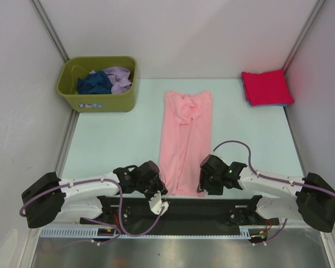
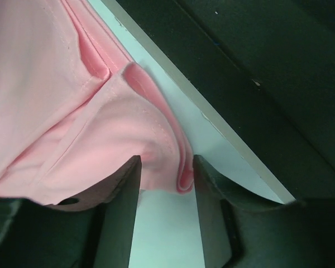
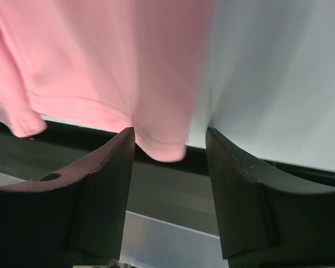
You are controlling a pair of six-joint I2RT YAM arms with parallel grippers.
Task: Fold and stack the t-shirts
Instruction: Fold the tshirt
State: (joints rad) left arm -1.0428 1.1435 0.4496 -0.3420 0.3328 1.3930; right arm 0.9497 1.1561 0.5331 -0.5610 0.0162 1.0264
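Note:
A large light pink t-shirt (image 1: 184,139) lies on the table folded into a long narrow strip running from far to near. My left gripper (image 1: 159,188) is at its near left corner, open, and a rolled bit of the pink hem (image 2: 181,178) lies between the jaws by the right finger. My right gripper (image 1: 203,181) is at the near right corner, open, with the pink corner (image 3: 162,146) between its fingertips over the table's front edge. A folded red shirt (image 1: 266,86) lies on a light blue one (image 1: 250,103) at the far right.
An olive-green bin (image 1: 100,99) at the far left holds a navy shirt (image 1: 94,84) and a lavender shirt (image 1: 120,78). Grey walls close in the table on the left, back and right. The black arm mount (image 1: 190,209) runs along the near edge.

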